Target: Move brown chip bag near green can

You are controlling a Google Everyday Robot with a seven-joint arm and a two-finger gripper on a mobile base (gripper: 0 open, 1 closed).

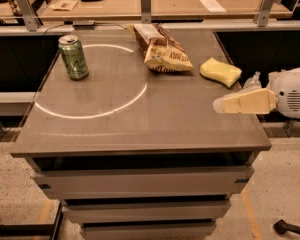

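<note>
The brown chip bag, cream-tan and dark brown with brown lettering, lies flat at the back middle of the grey table. The green can stands upright at the back left, well apart from the bag. My gripper reaches in from the right over the table's right edge. It is in front of and to the right of the bag and holds nothing that I can see.
A yellow sponge block lies to the right of the bag, just behind my gripper. A bright ring of light marks the tabletop. A wooden desk with metal posts stands behind the table, and drawers sit below it.
</note>
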